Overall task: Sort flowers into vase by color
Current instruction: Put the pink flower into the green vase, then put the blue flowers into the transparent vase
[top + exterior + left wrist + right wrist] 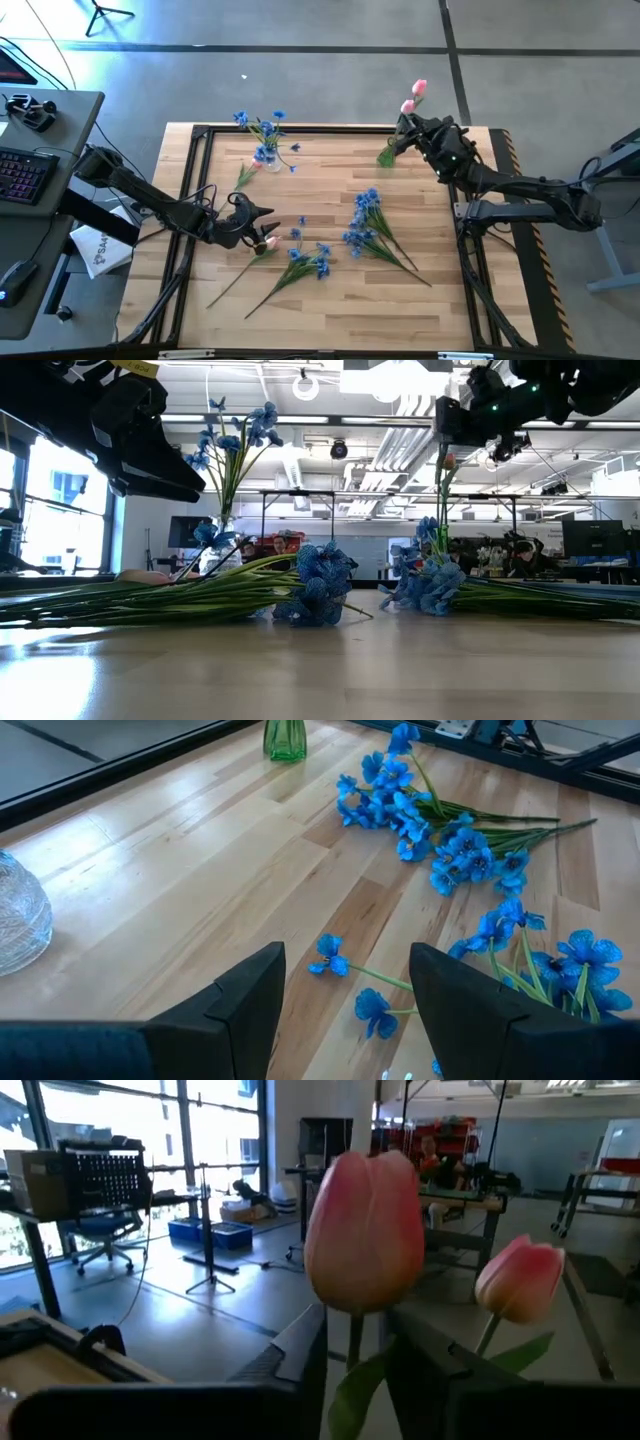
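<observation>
**Pink tulips at the green vase, blue flowers lying on the table**

Two pink tulips [414,95] are standing in a green vase [387,155] near the far right corner of the table [330,300]. The right gripper [409,128] is reaching over that vase, its fingers letting go of the stem of the nearer tulip [366,1230], while the second tulip [520,1278] is leaning just beside it.

Near the far left corner, a clear vase [262,156] is holding a few blue stems [262,124]. More blue flowers are lying flat on the wood: one bunch [366,222] right of centre and another [310,262] nearer the front, their green stems trailing toward the front edge. From table height these show as two blue heaps [318,586].

The left gripper [268,224] is hovering low over the left middle of the table, its fingers [245,1000] spread apart and holding nothing. A loose pink tulip [268,243] is lying just beside it, with its long stem pointing to the front left corner. Small blue blossoms [328,956] are lying right ahead of the spread fingers.
</observation>
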`<act>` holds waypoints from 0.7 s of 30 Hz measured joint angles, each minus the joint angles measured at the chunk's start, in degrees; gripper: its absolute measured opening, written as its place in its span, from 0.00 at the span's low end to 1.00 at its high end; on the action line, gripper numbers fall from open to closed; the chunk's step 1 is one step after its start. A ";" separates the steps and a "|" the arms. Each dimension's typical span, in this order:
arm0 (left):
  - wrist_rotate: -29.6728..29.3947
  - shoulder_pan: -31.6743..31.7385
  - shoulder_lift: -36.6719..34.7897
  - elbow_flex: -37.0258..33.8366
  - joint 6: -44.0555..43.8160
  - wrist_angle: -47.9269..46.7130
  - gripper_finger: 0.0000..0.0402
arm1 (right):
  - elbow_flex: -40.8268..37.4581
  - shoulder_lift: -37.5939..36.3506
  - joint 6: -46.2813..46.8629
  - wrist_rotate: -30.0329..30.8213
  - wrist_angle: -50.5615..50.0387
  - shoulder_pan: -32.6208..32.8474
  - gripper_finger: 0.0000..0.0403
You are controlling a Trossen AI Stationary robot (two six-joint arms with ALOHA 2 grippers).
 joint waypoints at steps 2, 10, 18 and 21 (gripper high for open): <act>0.02 0.00 0.00 0.00 0.00 0.00 0.50 | 1.24 0.00 1.08 -0.03 -4.34 -0.01 0.31; 0.15 0.00 0.00 0.00 -0.04 0.03 0.50 | 12.57 0.00 6.79 -0.02 -31.62 0.01 0.50; 0.15 0.00 0.00 0.00 -0.16 0.04 0.50 | 24.98 -0.02 17.58 -0.04 -57.43 0.06 0.54; 0.15 0.00 0.00 0.00 -0.17 0.04 0.50 | 27.91 -0.07 21.59 -1.61 -64.17 0.06 0.53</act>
